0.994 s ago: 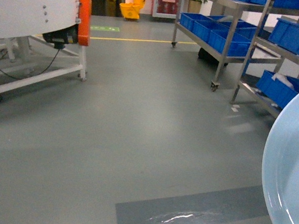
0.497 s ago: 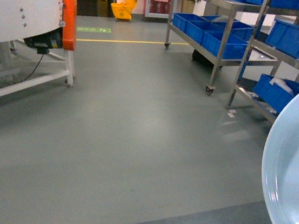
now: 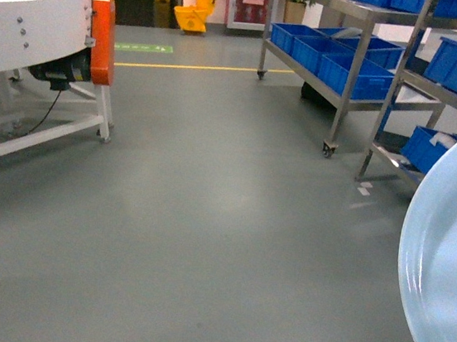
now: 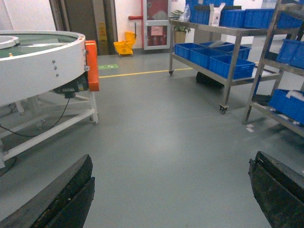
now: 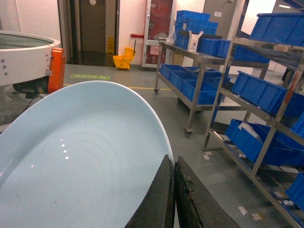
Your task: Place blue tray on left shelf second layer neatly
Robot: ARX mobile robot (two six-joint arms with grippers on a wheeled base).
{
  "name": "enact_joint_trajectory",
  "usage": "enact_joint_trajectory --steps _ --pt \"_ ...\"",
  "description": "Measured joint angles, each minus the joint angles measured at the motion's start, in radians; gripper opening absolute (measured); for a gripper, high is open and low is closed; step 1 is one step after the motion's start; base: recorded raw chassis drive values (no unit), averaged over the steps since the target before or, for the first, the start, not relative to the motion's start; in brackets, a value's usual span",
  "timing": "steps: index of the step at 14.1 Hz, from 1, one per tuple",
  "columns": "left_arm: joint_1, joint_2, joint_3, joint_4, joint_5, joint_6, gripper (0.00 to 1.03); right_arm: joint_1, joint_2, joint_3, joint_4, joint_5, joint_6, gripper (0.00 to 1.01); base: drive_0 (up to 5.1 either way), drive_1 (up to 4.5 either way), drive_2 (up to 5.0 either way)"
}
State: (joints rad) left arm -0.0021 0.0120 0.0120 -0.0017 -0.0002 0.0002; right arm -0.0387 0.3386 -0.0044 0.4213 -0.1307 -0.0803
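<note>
Smooth grey floor (image 3: 206, 218). Shiny steel shelf (image 3: 353, 70) at 1 o'clock. Right claw (image 5: 172, 199) pinched tight on pale blue round tray (image 5: 80, 156). Left claw (image 4: 171, 194) wide open, holding nothing.

The blue tray (image 3: 449, 273) runs off the head view's right and bottom edges, so the gripper holding it stays unseen there. The white round machine table (image 3: 30, 21) is cropped at left (its far side too).
</note>
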Motion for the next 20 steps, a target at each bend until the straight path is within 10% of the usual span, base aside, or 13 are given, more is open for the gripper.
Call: enact_joint_trajectory --steps 10,20 --pt "0.001 0.0 0.0 0.0 0.0 0.0 0.98 0.0 0.0 0.0 -0.003 0.0 0.0 0.02 0.0 4.25 -4.3" --pt "0.002 0.0 0.0 -0.004 -0.003 0.0 0.98 0.001 0.001 0.0 -0.003 0.0 0.0 0.02 1.1 2.01 0.3"
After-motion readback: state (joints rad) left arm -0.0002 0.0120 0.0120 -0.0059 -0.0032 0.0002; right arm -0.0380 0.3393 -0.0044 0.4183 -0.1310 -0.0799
